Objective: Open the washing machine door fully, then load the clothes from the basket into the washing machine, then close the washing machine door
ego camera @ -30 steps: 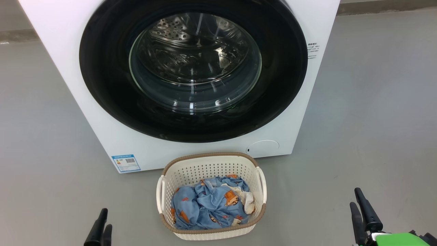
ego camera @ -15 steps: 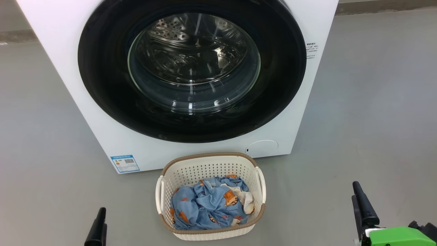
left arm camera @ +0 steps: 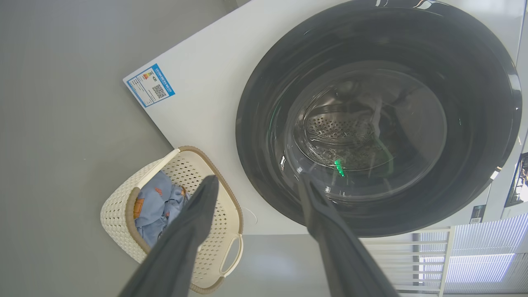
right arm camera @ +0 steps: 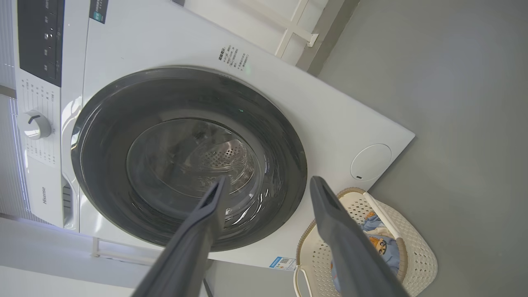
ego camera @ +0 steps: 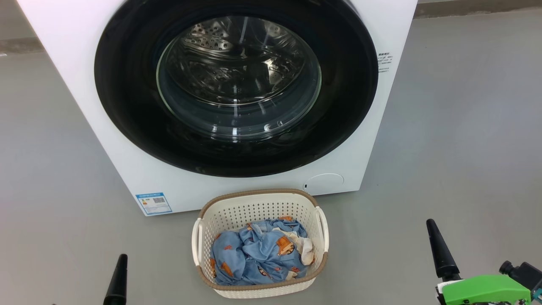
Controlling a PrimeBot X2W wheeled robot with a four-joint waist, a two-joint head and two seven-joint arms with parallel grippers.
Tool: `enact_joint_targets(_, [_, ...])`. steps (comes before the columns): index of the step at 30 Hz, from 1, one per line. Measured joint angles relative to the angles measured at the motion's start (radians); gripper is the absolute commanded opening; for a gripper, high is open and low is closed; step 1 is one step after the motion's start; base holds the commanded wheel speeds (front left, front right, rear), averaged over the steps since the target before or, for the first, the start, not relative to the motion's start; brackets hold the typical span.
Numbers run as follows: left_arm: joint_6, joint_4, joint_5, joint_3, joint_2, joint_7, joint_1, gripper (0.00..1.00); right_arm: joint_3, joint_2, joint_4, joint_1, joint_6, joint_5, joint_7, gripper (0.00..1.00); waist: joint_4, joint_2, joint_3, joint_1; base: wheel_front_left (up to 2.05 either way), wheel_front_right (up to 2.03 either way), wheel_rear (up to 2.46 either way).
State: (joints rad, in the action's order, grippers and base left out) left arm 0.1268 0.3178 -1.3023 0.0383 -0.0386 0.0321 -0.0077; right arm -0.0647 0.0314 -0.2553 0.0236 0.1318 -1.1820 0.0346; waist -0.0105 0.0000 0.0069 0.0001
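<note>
The large round, black-ringed glass washing machine door (ego camera: 235, 89) stood shut, directly behind the cream perforated plastic basket (ego camera: 259, 195) holding the blue printed clothes (ego camera: 254, 254). The left gripper (left arm camera: 256, 183) and right gripper (right arm camera: 268, 181) flanked the basket, both wide open and empty. The right one seemed nearer the door.

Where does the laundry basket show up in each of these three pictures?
Head view: basket, bottom centre, before the washing machine.
Left wrist view: basket, lower left.
Right wrist view: basket, lower right.
Shared landmark: the blue label on the machine's base.
</note>
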Motion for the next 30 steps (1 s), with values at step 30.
enact_joint_targets(30, [0.001,-0.049,0.503,0.005,-0.073,0.084,-0.021,1.0,0.076,0.008,0.053,0.047,0.0,0.495,0.082,1.0,0.004,0.0,0.022,0.0,0.0,0.0,0.0])
